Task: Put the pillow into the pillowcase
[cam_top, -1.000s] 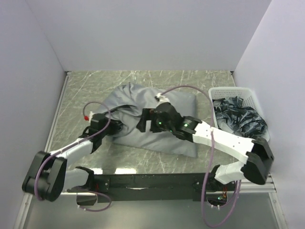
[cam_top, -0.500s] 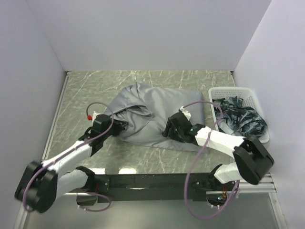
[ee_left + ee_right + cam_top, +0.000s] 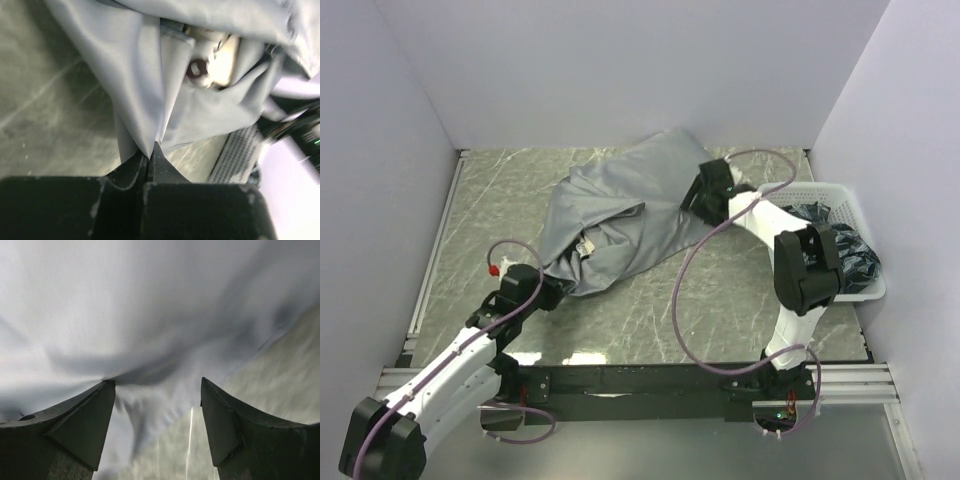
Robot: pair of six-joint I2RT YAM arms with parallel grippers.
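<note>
Left gripper (image 3: 149, 148) is pinching the soft grey fabric pillowcase (image 3: 620, 210); right gripper (image 3: 155, 382) is spread, hold unclear. A slipping pinch could be spilling the plump cream pillow (image 3: 225, 57).

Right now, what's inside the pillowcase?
Through the mouth of the pillowcase, the left wrist view shows a cream patch of the pillow with a brown mark. The rest of the pillow is covered by grey fabric, so how far in it sits cannot be seen.

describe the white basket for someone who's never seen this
On the green marbled table, go to its right edge. There sits a white perforated plastic basket, just right of the large grey fabric pillowcase; it alone is rigid and holds crumpled dark shiny material.
</note>
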